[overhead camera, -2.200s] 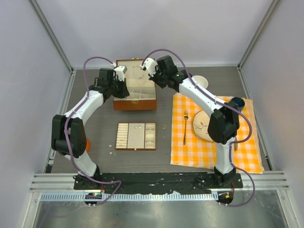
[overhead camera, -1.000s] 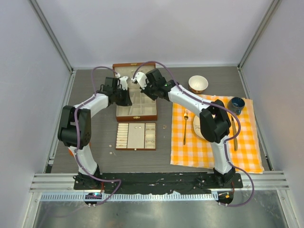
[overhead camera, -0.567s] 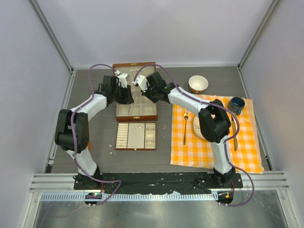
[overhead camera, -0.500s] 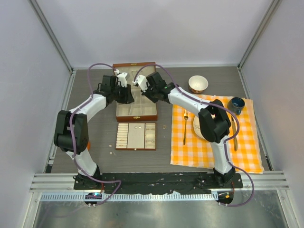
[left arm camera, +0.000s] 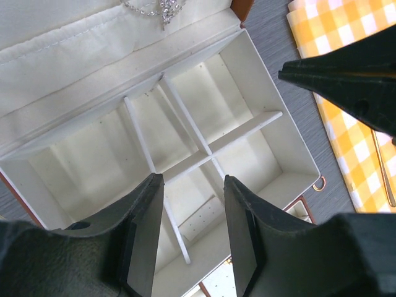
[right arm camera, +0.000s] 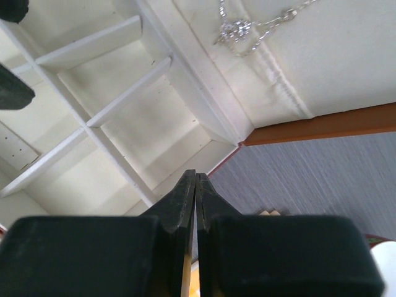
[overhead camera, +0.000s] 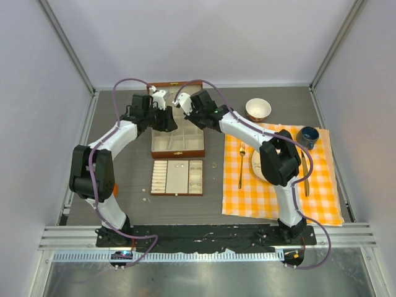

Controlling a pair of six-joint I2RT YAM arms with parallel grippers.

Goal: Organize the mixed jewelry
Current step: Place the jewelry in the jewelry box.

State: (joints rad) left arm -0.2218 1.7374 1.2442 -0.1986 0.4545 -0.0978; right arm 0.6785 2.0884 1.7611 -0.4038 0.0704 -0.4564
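Observation:
The brown wooden box (overhead camera: 177, 137) stands open, its cream compartments empty as far as they show. A thin silvery chain necklace (left arm camera: 151, 7) lies on the lid lining and also shows in the right wrist view (right arm camera: 238, 28). My left gripper (overhead camera: 162, 106) is open and empty above the box's left compartments (left arm camera: 193, 180). My right gripper (overhead camera: 184, 104) is shut on nothing over the box's right rear corner (right arm camera: 195, 176). A small ring (overhead camera: 214, 165) lies on the table right of the cream-lined tray (overhead camera: 177, 185). Tiny pieces (overhead camera: 179, 166) lie in the tray.
Two tiny bits (overhead camera: 143, 193) lie on the table left of the tray. An orange checked cloth (overhead camera: 322, 198) on the right holds a gold fork (overhead camera: 241, 164), a plate (overhead camera: 260, 164) and a dark cup (overhead camera: 308, 135). A bowl (overhead camera: 258, 109) stands at the back.
Both grippers have come in from the box's sides to hover over its open compartments. The box sits a little nearer than 2.2 s ago. In the last half second little moved.

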